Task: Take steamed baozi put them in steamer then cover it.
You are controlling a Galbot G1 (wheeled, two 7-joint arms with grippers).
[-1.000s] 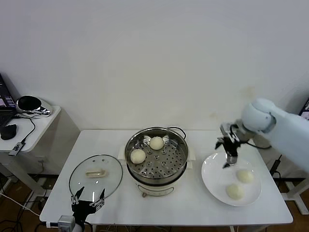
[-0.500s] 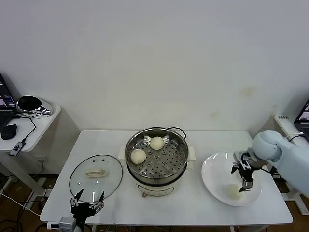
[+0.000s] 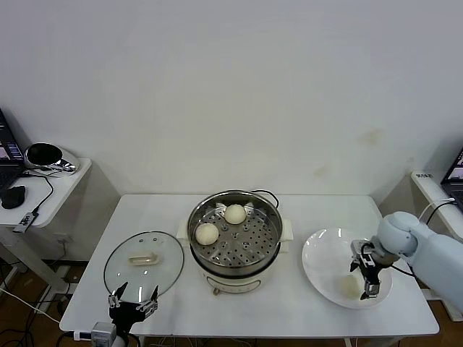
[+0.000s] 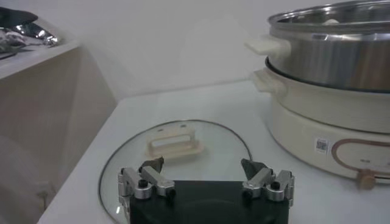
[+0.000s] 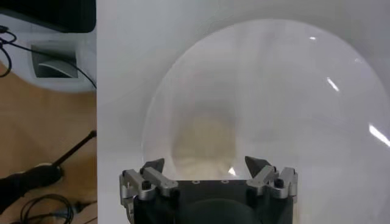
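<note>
Roughly halfway: at lower left the left claw (image 3: 132, 302) waits, jaws apart, beside the round clear glass cover (image 3: 143, 263), not yet on. Centre frame, the shiny round steel steamer (image 3: 235, 233) holds two cream-white baozi (image 3: 207, 233). At right, the right claw (image 3: 366, 278), jaws apart, straddles a baozi on the flat white plate (image 3: 325, 254); the white counter (image 3: 289, 307) edge lies near.

white table (image 3: 289, 307) | white plate (image 3: 318, 264) on it | side table (image 3: 54, 189) left
</note>
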